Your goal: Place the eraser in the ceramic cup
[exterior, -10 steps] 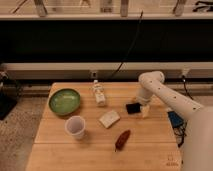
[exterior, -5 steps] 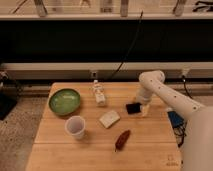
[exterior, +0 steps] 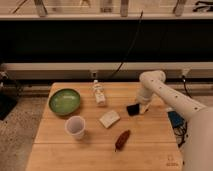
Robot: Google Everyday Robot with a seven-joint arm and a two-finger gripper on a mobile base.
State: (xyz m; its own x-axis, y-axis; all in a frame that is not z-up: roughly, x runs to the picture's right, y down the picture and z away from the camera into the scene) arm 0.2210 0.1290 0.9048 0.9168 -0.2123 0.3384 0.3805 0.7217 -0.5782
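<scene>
White arm is bending down over the right side of the wooden counter (exterior: 150, 145), its claw (exterior: 141, 107) sitting right against the black eraser (exterior: 132, 109); I cannot tell whether it is clenched or released. A pale cream block (exterior: 109, 119) is lying just left of the eraser, a reddish-brown elongated object (exterior: 122, 140) nearer the front. The white ceramic cup (exterior: 75, 127) is standing upright well to the left, a green bowl (exterior: 64, 101) behind it, a small bottle (exterior: 99, 93) beside the bowl.
</scene>
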